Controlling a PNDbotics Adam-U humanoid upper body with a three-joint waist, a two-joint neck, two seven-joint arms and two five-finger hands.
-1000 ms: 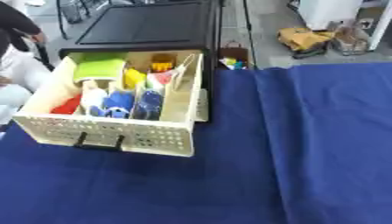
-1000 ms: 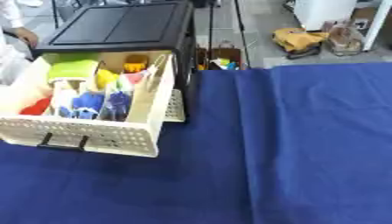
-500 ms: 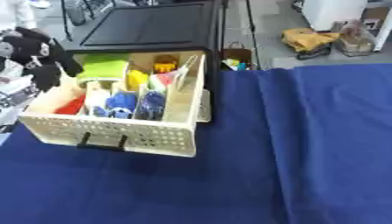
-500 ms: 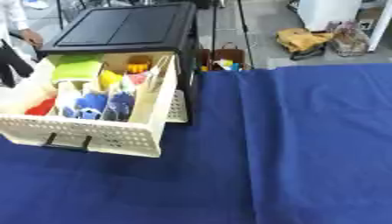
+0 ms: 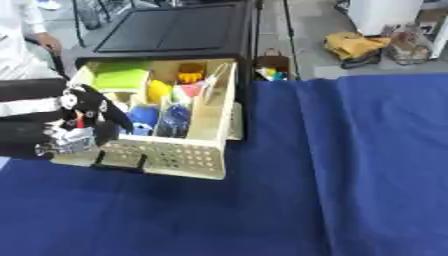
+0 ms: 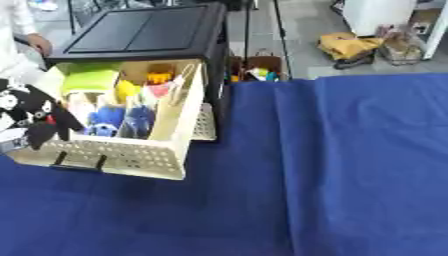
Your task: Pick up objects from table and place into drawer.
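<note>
Black left hand (image 5: 87, 112) hovers with fingers curled downward, empty, over the open cream drawer's (image 5: 184, 159) near-left corner.

Even daylight, soft overall blur

Lab or workshop (bare floor (image 5: 306, 30), floor clutter (image 5: 354, 46)).
</note>
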